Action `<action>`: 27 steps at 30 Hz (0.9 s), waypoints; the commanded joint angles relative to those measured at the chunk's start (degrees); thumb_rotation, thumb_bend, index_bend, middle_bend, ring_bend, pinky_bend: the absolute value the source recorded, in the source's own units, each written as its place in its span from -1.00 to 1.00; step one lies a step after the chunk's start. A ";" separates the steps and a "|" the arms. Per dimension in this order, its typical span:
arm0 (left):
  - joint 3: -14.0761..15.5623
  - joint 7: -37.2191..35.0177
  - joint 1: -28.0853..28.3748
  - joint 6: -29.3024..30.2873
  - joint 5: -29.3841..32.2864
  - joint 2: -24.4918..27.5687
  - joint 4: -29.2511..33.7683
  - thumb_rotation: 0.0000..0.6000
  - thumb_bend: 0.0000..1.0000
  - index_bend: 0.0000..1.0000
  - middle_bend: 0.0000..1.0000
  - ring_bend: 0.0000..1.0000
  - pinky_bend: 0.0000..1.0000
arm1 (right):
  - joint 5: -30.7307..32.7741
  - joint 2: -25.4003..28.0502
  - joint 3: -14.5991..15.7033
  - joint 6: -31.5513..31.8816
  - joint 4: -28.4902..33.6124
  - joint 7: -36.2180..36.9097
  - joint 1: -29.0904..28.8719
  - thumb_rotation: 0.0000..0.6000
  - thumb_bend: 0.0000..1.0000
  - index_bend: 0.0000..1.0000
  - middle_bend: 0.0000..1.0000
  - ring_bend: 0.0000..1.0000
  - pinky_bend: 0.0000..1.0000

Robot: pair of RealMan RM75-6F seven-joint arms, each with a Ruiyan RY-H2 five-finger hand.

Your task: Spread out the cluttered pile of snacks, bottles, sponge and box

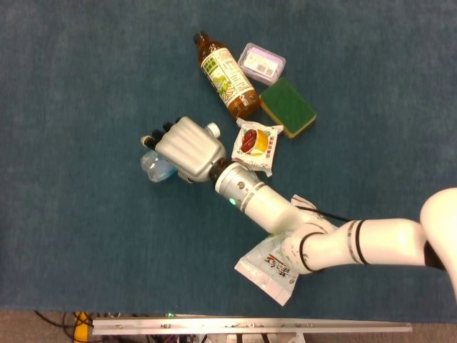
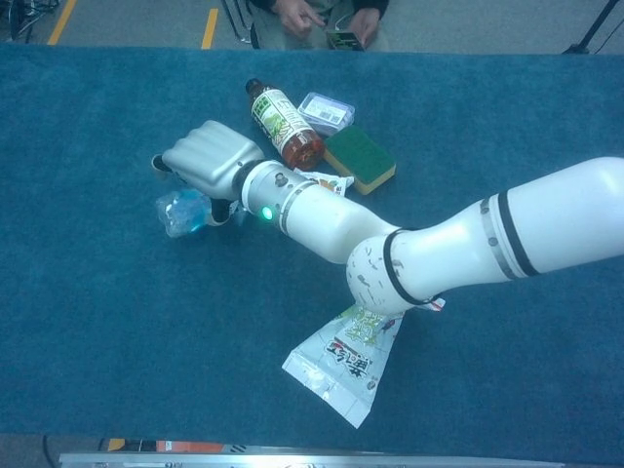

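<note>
My right hand [image 1: 187,148] [image 2: 208,158] reaches left across the blue table and grips a clear plastic bottle [image 1: 157,166] [image 2: 182,211], its fingers curled over it. The bottle's crumpled blue-tinted end sticks out at the hand's left. Behind and to the right lie a brown tea bottle [image 1: 226,75] [image 2: 281,125], a purple-lidded box [image 1: 261,63] [image 2: 326,111] and a green sponge [image 1: 287,106] [image 2: 359,158], close together. A small red snack packet [image 1: 257,143] [image 2: 327,181] lies beside my forearm. A large snack bag [image 1: 270,268] [image 2: 336,366] lies near the front, partly under my arm. My left hand is out of both views.
Blue cloth [image 1: 78,214] covers the table, with bare cloth on the left half. A metal rail [image 1: 250,326] runs along the front edge. In the chest view a person's hands [image 2: 322,15] show beyond the far edge.
</note>
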State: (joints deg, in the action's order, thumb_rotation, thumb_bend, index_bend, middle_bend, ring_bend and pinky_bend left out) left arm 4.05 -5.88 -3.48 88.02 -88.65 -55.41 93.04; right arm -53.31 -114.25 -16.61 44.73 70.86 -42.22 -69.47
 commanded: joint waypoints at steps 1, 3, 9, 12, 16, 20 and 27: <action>-0.02 0.28 0.16 -0.31 -0.05 -0.03 0.17 1.00 -0.48 -0.73 -0.77 -0.83 -0.74 | -0.68 1.54 0.60 -0.10 1.23 1.31 0.58 1.00 -0.55 -0.67 -0.35 -0.38 -0.06; -0.08 0.52 0.28 -0.40 -0.17 -0.06 0.41 1.00 -0.48 -0.73 -0.77 -0.83 -0.74 | -1.27 2.35 0.84 0.13 1.79 2.07 0.89 1.00 -0.55 -0.71 -0.36 -0.40 -0.09; -0.38 1.15 0.63 -0.90 0.02 -0.32 0.74 1.00 -0.48 -0.73 -0.77 -0.83 -0.74 | -5.38 8.09 3.43 1.39 5.85 4.21 3.26 1.00 -0.56 -0.71 -0.36 -0.40 -0.09; -0.49 1.22 0.97 -1.33 -0.08 -0.57 0.71 1.00 -0.48 -0.73 -0.77 -0.83 -0.74 | -7.54 11.87 5.63 1.66 8.48 4.60 4.69 1.00 -0.63 -0.71 -0.36 -0.40 -0.09; -0.61 1.42 1.30 -1.86 0.04 -0.82 0.62 1.00 -0.48 -0.73 -0.77 -0.83 -0.74 | -9.82 15.81 8.29 1.19 10.93 5.13 5.98 1.00 -0.82 -0.71 -0.36 -0.42 -0.09; -0.67 1.45 1.57 -2.17 -0.11 -1.03 0.64 1.00 -0.48 -0.73 -0.77 -0.83 -0.74 | -11.88 18.13 10.73 0.10 11.63 4.97 6.41 1.00 -1.00 -0.71 -0.37 -0.44 -0.12; -0.63 1.06 1.50 -2.31 0.17 -1.30 0.15 1.00 -0.48 -0.73 -0.77 -0.83 -0.74 | -13.33 18.50 13.48 -1.38 9.82 5.06 7.06 1.00 -1.00 -0.71 -0.37 -0.45 -0.13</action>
State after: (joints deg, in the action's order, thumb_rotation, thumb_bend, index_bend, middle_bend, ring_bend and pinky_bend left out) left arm 3.41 -4.82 -1.97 85.71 -88.48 -56.71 93.19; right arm -66.41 -95.71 -3.42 43.56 80.96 -37.21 -62.55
